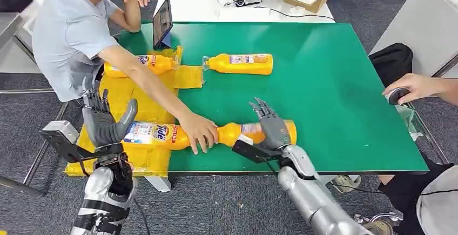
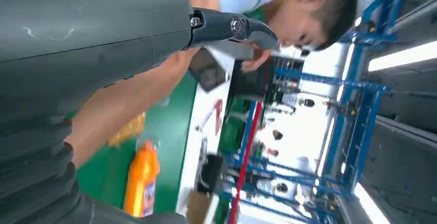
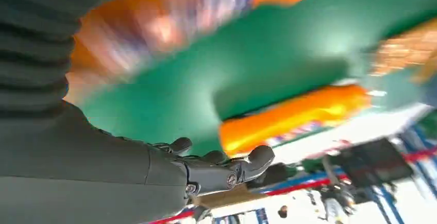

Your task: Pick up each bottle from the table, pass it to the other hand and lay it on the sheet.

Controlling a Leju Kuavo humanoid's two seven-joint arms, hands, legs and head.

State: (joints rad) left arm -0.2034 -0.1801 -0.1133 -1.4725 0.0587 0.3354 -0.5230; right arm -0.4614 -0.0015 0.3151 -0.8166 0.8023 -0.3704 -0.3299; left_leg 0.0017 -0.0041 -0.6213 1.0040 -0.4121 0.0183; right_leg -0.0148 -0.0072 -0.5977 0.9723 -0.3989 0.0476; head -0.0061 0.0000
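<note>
Several orange bottles lie on the green table (image 1: pixel 324 94). One bottle (image 1: pixel 240 64) lies on the bare green at the back, also seen as the orange bottle (image 2: pixel 141 177) and the bottle (image 3: pixel 288 118). Another (image 1: pixel 141 64) lies on the yellow sheet (image 1: pixel 121 97) behind a person's forearm. A Tide-labelled bottle (image 1: pixel 154 133) lies on the sheet at the front. My left hand (image 1: pixel 105 124) stands open beside its base. Neck to neck with it lies a front bottle (image 1: pixel 246 131), blurred as the bottle (image 3: pixel 170 18). My right hand (image 1: pixel 273 129) hovers over it, fingers spread. A person's hand (image 1: pixel 199 132) covers both necks.
A dark tablet (image 1: pixel 162 23) stands at the table's back left. A seated person leans in from the left, arm across the sheet. At the right edge another person's hand (image 1: pixel 413 86) rests on a mouse, near a black bag (image 1: pixel 391 62). A white table with boxes stands behind.
</note>
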